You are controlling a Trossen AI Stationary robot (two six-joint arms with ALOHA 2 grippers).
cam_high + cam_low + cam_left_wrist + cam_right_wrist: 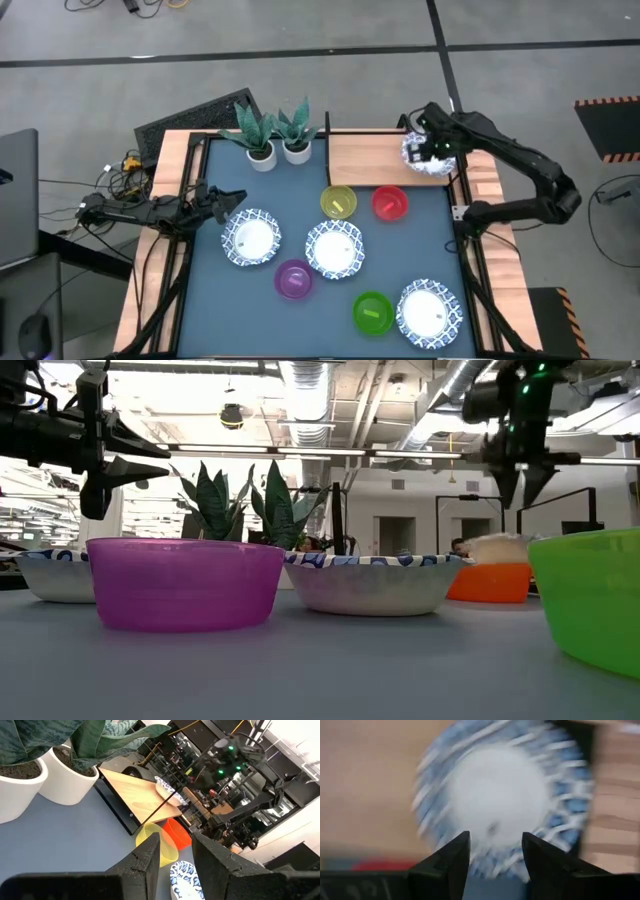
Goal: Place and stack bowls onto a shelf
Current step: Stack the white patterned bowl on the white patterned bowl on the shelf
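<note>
The wooden shelf stands at the table's far right. One white bowl with a blue rim sits on the shelf's right end. My right gripper hovers open above this bowl, fingers pointing down; in the low view the gripper stands clear above it. Three more blue-rimmed bowls rest on the tabletop, with the yellow, red, purple and green bowls. My left gripper waits open at the left, just beyond the leftmost blue-rimmed bowl.
Two potted plants in white pots stand at the far edge, left of the shelf. The shelf's left part is bare wood. Black frame rails run along the table's sides. Bare tabletop lies near left.
</note>
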